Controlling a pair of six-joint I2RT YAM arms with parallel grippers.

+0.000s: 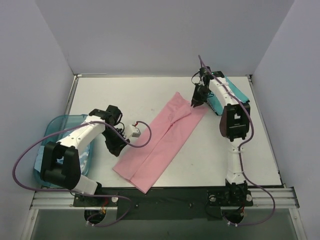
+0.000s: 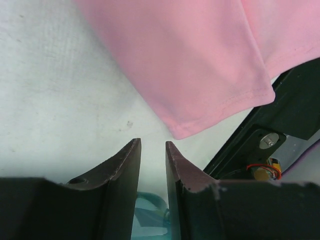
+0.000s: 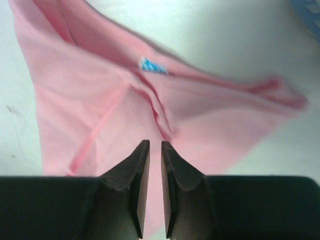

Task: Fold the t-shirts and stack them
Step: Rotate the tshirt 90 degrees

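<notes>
The table (image 1: pixel 230 150) is white and flat, with walls on three sides. A light pink t-shirt (image 1: pixel 162 142) lies on it, folded to a long strip that runs diagonal from the near left to the far right. A translucent blue basket (image 1: pixel 52 131) stands at the left edge. A teal t-shirt (image 1: pixel 239 95) lies at the far right.

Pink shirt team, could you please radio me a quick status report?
Left claw empty, nearly closed, beside hem. Right claw nearly closed, above collar end. Long folded light pink cloth t-shirt flat on table. Nothing blocking.
</notes>
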